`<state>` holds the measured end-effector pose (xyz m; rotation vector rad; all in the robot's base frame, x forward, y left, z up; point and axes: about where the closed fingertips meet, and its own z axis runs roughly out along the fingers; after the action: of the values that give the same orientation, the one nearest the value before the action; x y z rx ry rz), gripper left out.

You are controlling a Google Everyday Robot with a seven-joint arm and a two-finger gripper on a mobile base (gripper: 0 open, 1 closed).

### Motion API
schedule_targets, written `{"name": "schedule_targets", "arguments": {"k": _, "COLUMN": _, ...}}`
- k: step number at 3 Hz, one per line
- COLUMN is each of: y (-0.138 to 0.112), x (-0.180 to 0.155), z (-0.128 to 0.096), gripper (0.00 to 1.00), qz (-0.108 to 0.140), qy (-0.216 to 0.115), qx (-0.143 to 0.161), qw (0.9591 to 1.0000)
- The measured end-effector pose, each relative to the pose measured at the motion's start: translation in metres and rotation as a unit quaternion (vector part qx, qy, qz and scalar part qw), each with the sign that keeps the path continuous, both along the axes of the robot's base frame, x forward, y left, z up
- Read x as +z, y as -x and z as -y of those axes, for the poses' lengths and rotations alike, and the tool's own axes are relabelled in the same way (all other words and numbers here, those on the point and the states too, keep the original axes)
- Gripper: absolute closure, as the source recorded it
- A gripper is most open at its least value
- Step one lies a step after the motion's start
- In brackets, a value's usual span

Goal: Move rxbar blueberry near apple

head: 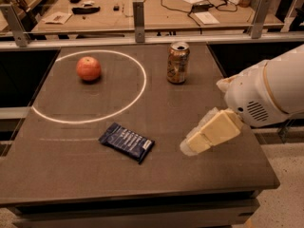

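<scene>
The rxbar blueberry (127, 142) lies flat and angled toward the near edge of the table (61, 179), just outside the white circle (143, 84). The apple (89, 68) sits far left inside that circle, well apart from the bar, with bare tabletop between them. The gripper (194, 145) hovers right of the bar, toward the right edge. It is spread open. A can (178, 62) stands far back, right of the circle.
</scene>
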<state>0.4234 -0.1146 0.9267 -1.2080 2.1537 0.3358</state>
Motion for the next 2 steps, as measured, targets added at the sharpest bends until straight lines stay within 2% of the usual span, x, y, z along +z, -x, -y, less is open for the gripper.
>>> {"name": "schedule_targets", "arguments": {"k": 2, "y": 0.035, "x": -0.020, "z": -0.071, "gripper": 0.00, "qz": -0.029, "qy": -0.029, "qx": 0.035, "qw": 0.9985}}
